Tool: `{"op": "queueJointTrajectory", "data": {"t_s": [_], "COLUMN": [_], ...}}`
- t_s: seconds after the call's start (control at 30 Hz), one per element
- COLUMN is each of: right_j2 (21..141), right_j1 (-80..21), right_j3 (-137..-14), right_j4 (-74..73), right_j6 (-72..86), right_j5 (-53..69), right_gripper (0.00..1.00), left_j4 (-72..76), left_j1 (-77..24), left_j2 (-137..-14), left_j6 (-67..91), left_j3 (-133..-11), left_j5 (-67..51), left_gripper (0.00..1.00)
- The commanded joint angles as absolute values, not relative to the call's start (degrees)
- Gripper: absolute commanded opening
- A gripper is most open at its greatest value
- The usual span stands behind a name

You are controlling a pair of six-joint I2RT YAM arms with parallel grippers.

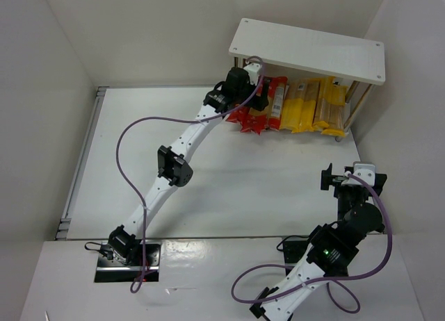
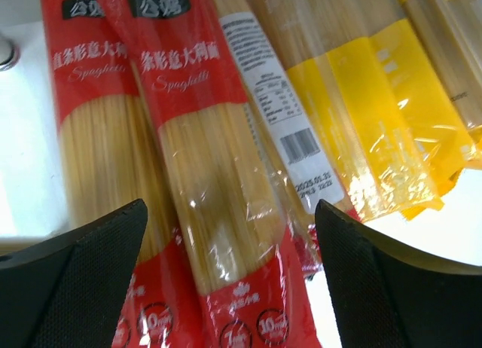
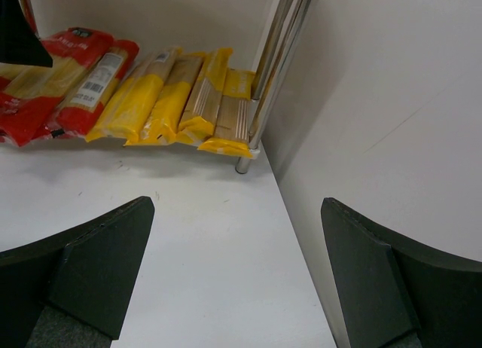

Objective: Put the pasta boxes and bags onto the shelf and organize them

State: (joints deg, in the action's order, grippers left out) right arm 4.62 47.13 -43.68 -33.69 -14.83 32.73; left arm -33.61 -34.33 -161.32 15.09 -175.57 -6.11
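Several spaghetti packs lie side by side under the shelf's white top board [image 1: 306, 48]: red-ended packs [image 1: 261, 116] on the left, yellow packs [image 1: 313, 105] on the right. My left gripper [image 1: 252, 92] is open right above the red packs; in the left wrist view its fingers straddle the topmost red pack [image 2: 215, 182] without touching it, with yellow packs [image 2: 376, 114] to the right. My right gripper [image 1: 338, 176] is open and empty over bare table near the right wall. The right wrist view shows the pack row [image 3: 151, 92] and a shelf post [image 3: 263, 99].
White walls enclose the table on the left, back and right; the right wall [image 3: 392, 122] is close to my right gripper. The shelf's front right post foot [image 1: 341, 135] stands beside the last yellow pack.
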Motion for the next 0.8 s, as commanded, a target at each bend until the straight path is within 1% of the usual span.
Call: {"op": "queueJointTrajectory", "data": {"t_s": [0.0, 0.13, 0.27, 0.37, 0.5, 0.67, 0.77], "right_j2": [4.0, 4.0, 3.5, 3.5, 4.0, 4.0, 4.0], "right_j1": [47.5, 47.5, 47.5, 47.5, 47.5, 47.5, 47.5], "right_j3": [-43.4, -43.4, -43.4, -43.4, -43.4, -43.9, -43.9], "right_j4": [-31.3, -31.3, -31.3, -31.3, -31.8, -31.8, -31.8], "right_j6": [-14.3, -14.3, -14.3, -14.3, -14.9, -15.6, -15.6], "right_j5": [32.8, 32.8, 32.8, 32.8, 33.8, 33.8, 34.4], "right_gripper": [1.00, 1.00, 1.00, 1.00, 1.00, 1.00, 1.00], "left_j4": [-36.4, -45.8, -51.4, -55.7, -62.4, -66.5, -66.5], "left_j1": [-33.5, -33.0, -30.9, -29.5, -28.9, -26.8, -26.0], "left_j2": [-156.5, -154.4, -151.8, -149.1, -145.8, -144.5, -141.3], "left_j6": [11.2, 9.9, 8.8, 7.7, 6.4, 3.7, 3.7], "left_j3": [-179.4, -179.4, -179.4, -179.4, -179.4, -179.4, -176.4], "left_j5": [-0.9, -0.1, -2.1, -7.4, -9.8, -11.0, -14.8], "left_gripper": [0.98, 0.98, 0.98, 0.98, 0.98, 0.98, 1.00]}}
